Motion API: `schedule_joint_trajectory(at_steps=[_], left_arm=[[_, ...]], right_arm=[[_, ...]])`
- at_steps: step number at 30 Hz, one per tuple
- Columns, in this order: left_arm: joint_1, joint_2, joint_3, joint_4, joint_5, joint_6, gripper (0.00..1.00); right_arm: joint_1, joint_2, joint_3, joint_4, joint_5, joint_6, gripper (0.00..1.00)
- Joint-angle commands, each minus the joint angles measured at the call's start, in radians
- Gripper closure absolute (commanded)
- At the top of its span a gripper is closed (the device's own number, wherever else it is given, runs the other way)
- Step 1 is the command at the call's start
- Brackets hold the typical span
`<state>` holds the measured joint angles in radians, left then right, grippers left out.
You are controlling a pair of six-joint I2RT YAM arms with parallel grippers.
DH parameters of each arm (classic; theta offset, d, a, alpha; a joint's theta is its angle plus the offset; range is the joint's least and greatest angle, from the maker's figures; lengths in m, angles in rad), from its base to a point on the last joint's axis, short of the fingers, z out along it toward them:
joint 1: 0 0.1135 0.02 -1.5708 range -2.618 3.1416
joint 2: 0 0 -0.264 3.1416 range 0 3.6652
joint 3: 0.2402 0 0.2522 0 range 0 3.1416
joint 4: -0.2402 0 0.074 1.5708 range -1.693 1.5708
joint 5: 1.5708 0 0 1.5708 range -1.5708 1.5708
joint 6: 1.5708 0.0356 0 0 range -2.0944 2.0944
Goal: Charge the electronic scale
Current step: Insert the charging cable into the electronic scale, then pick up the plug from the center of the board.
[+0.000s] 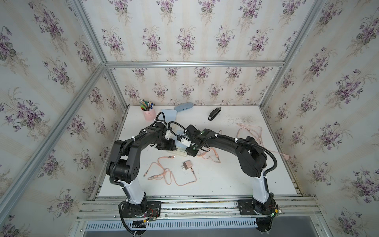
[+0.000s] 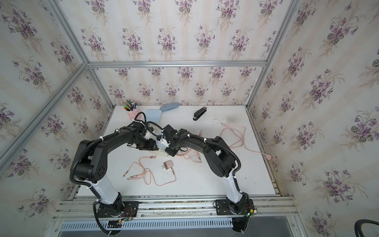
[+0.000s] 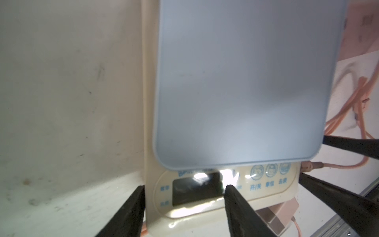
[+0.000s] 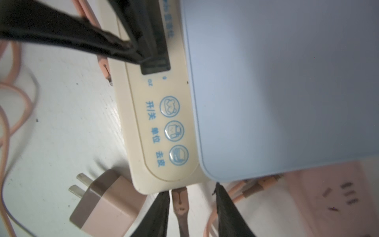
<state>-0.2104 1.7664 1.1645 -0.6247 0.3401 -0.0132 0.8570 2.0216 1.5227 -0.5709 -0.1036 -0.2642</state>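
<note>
Three glossy round buttons [image 4: 174,131] dot the cream plastic scale [image 4: 133,127].

Top pair: mounted high over the near edge of the counter [image 1: 225,180], tilted down and toward the back. Wide and distant. Both top views take in the whole counter and three papered walls [image 1: 184,41], offset only slightly sideways.

Left wrist: sits behind the left pincer [image 3: 185,186] and looks along its fingers. It is very close, so the scale [image 3: 242,82] fills most of the frame in soft focus.

Right wrist: sits behind the right pincer [image 4: 190,189], equally close, and meets the scale [image 4: 287,82] from its side edge.

Overlap: both wrist views share the button panel [image 3: 268,178] [image 4: 164,131] and the adapter [image 3: 274,217] [image 4: 106,203]. The adapter [image 1: 187,164] also shows in both top views.
</note>
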Motion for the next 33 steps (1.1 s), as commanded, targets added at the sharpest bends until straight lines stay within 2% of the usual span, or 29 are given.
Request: schedule_joint_trajectory(at_steps=[1, 6, 11, 13, 15, 18, 20, 23, 27, 33], left_arm=[[0.005, -0.029, 0.059, -0.080, 0.056, 0.062, 0.34], [0.005, -0.106, 0.085, -0.106, -0.002, 0.091, 0.32], [-0.028, -0.181, 0.017, -0.106, -0.003, 0.107, 0.33], [-0.106, -0.229, -0.025, -0.089, -0.039, 0.157, 0.34], [-0.224, -0.271, -0.068, -0.074, -0.114, 0.222, 0.33], [-0.383, -0.304, -0.125, -0.038, -0.217, 0.295, 0.33], [-0.438, -0.297, -0.146, -0.020, -0.245, 0.320, 0.33], [-0.457, -0.249, -0.146, -0.027, -0.275, 0.331, 0.36], [-0.469, -0.197, -0.146, -0.027, -0.235, 0.347, 0.37], [-0.495, -0.100, -0.146, -0.011, -0.209, 0.347, 0.36]], right_arm=[[0.001, -0.077, -0.044, 0.172, 0.026, 0.023, 0.58], [-0.006, -0.213, -0.156, 0.186, 0.028, 0.046, 0.56], [-0.006, -0.300, -0.242, 0.207, 0.024, 0.110, 0.56], [-0.012, -0.355, -0.294, 0.230, 0.042, 0.166, 0.56], [-0.031, -0.425, -0.362, 0.265, 0.061, 0.250, 0.56], [-0.095, -0.544, -0.497, 0.336, 0.036, 0.418, 0.56], [-0.149, -0.644, -0.611, 0.396, -0.018, 0.531, 0.55], [-0.199, -0.766, -0.748, 0.461, -0.060, 0.631, 0.54], [-0.204, -0.877, -0.840, 0.462, -0.027, 0.684, 0.50], [-0.211, -0.947, -0.910, 0.474, -0.019, 0.793, 0.48]])
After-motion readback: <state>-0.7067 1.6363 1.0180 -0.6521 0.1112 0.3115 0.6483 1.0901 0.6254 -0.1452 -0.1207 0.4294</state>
